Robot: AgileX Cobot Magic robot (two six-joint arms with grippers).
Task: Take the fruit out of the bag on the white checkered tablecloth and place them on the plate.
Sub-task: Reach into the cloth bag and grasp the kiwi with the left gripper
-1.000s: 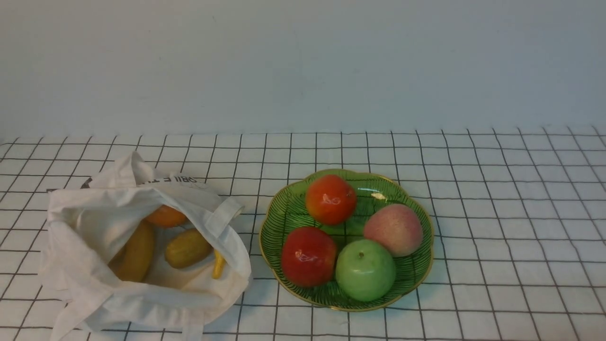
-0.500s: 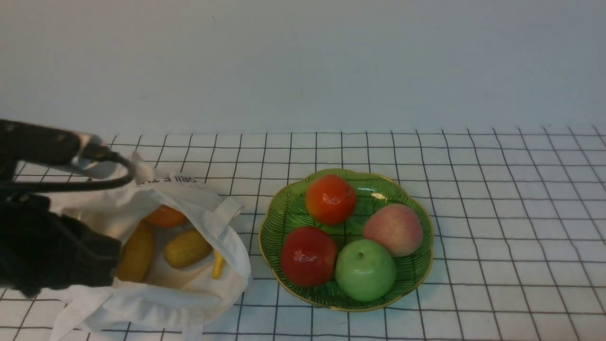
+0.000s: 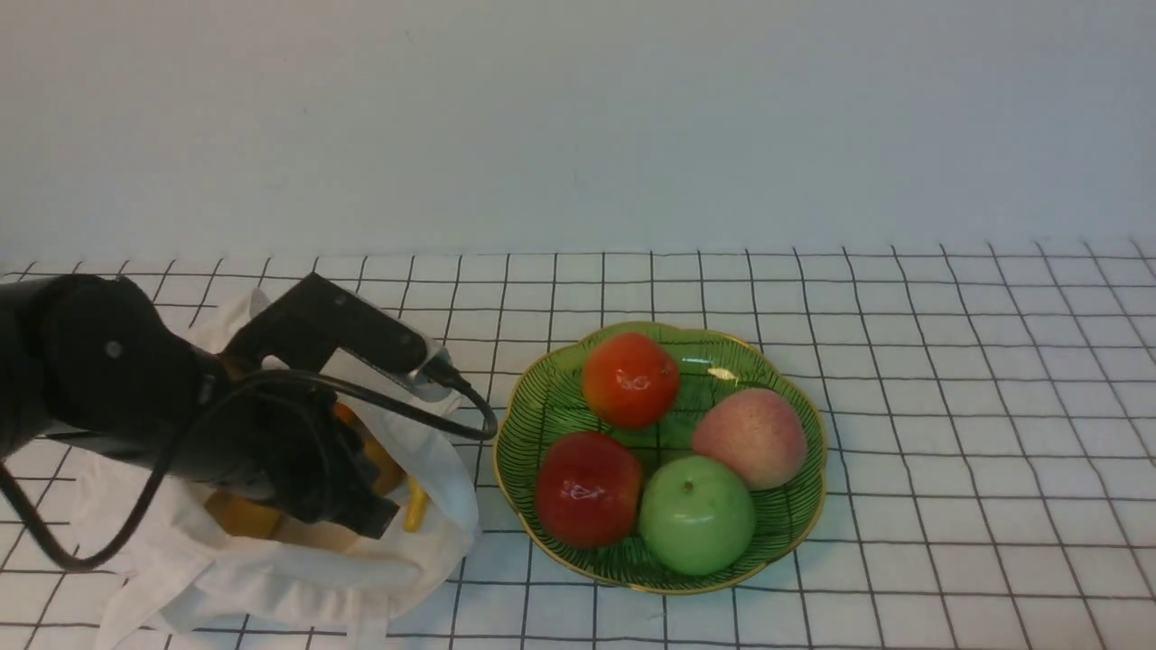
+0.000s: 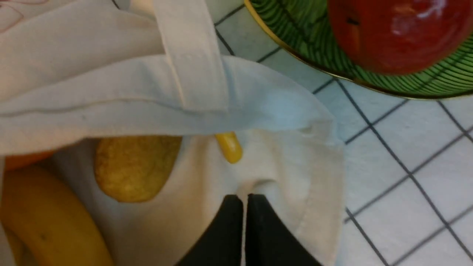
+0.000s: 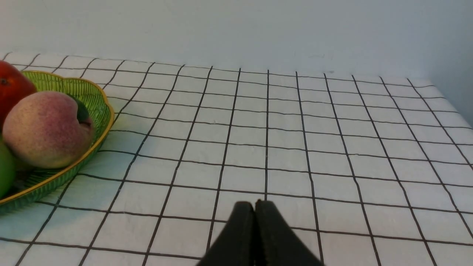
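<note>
Fruit lies inside the bag point(image 3: 271, 578), which rests open on the left part of the white checkered tablecloth point(image 3: 948, 361), just beside the plate point(image 3: 533, 424). In the front view the left arm point(image 3: 99, 379) and its black cable point(image 3: 397, 411) cover most of the bag's opening, so only small yellow and orange patches show there. The left wrist view shows more. The olive-brown oval fruit point(image 4: 135, 166) is half under the upper cloth edge. One long yellow fruit point(image 4: 48, 221) is cut off by the frame. Of a second yellow one point(image 4: 230, 147) only the tip comes out from under the strap point(image 4: 192, 55). The orange fruit point(image 4: 22, 160) is only a thin sliver.

The left gripper point(image 4: 245, 196) is over the bag's mouth with its jaws pressed together and nothing between them. The tips appear against a fold of the cloth, but I cannot tell if they touch it. The right gripper point(image 5: 255, 203) is also pressed together and holds nothing; it is above bare tablecloth to the right of the plate.

On the plate are two red apples point(image 3: 630, 379) point(image 3: 588, 488), a green apple point(image 3: 696, 515) and a pink fruit point(image 3: 750, 438).
</note>
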